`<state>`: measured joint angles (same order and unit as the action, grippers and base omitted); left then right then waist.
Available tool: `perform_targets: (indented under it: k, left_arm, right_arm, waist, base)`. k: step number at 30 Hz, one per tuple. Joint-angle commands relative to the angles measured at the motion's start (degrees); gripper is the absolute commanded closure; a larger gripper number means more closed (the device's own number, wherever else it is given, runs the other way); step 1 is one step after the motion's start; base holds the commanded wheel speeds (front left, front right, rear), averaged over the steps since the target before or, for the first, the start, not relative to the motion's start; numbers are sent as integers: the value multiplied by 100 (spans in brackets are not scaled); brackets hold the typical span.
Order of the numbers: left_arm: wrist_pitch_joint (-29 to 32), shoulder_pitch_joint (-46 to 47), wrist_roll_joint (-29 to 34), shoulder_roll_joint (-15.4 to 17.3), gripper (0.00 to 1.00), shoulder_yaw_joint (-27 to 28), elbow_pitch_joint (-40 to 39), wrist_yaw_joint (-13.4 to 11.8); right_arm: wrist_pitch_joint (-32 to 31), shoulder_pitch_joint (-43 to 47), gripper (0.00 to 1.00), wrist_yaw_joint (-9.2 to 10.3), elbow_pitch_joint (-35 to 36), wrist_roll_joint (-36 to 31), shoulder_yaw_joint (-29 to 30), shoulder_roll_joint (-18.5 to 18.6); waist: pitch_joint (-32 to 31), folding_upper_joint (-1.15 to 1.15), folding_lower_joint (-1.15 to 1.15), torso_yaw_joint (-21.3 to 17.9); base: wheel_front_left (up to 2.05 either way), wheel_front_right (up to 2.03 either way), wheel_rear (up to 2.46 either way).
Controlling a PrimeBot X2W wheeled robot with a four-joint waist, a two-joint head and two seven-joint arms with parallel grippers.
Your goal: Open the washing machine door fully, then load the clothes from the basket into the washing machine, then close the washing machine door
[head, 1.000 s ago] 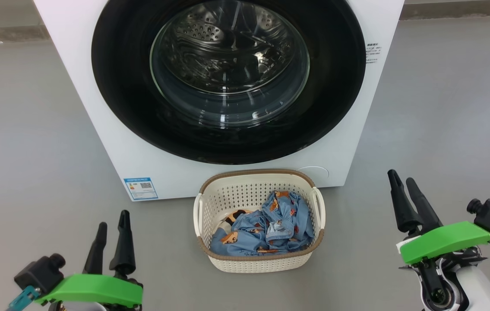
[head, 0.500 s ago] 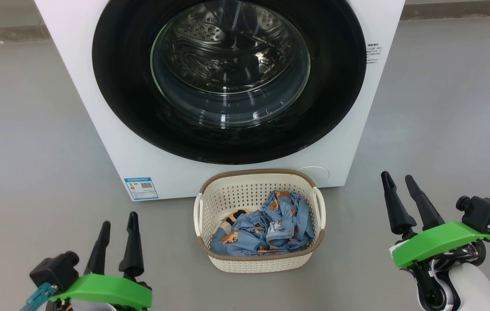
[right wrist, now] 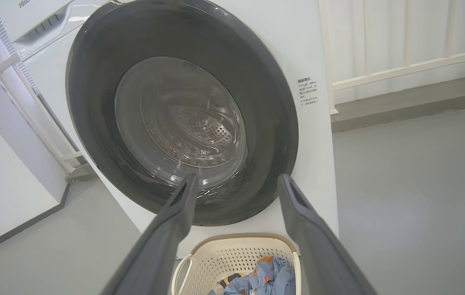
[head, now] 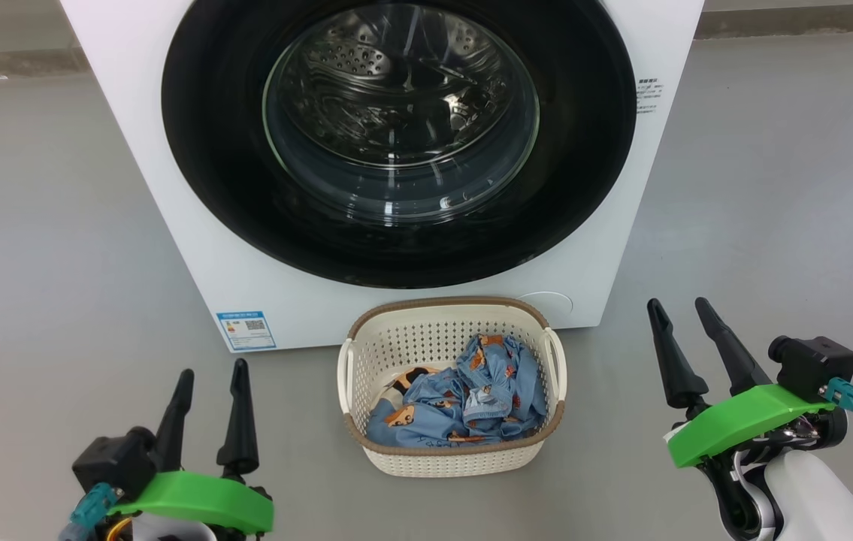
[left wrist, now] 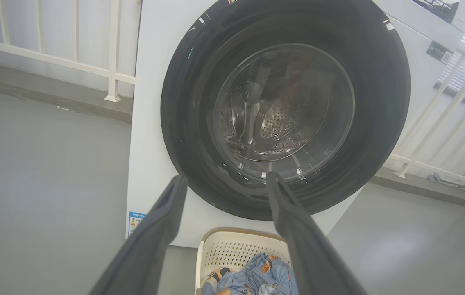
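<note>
Washing machine door [head: 400, 128]: closed, flush on washing machine [head: 193, 263] front, upper centre of head view. Opening not yet begun.

Nearest: left gripper [head: 213, 370] lower left, right gripper [head: 676, 303] lower right. Both spread wide, nothing held, fingers aimed up frame.

Middle: basket [head: 449, 302] low centre, just before machine foot, clothes [head: 464, 402] heaped inside.

Far: door faces robot square-on, upright. Round, so no long axis. Handle and hinge side: cannot tell.

Do it well: find edge recess, hook finger behind rim, pull along arc, swing fully wide. Basket sits below door's sweep; judged clear.
</note>
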<state>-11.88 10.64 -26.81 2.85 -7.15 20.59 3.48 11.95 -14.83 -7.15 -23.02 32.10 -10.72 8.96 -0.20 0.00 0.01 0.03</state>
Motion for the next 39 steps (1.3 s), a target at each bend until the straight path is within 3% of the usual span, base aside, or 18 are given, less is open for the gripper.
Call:
perform_targets:
  k: [1, 14, 39]
  left_arm:
    - [-97, 280, 223, 82, 0, 113, -105, -16]
    - [-312, 313, 963, 65, 0, 74, -64, -56]
    - [-312, 331, 902, 29, 0, 201, -119, 53]
  right_arm:
    - [100, -283, 0, -31, 88, -170, -124, 73]
    - [305, -415, 0, -34, -58, -877, -307, 137]
    - [305, -444, 0, -34, -160, -803, -326, 101]
  waist:
    - [-4, 0, 0, 1]
    - [-13, 0, 0, 17]
    - [28, 0, 0, -1]
  base:
    - [0, 0, 0]
    - [0, 0, 0]
    - [0, 0, 0]
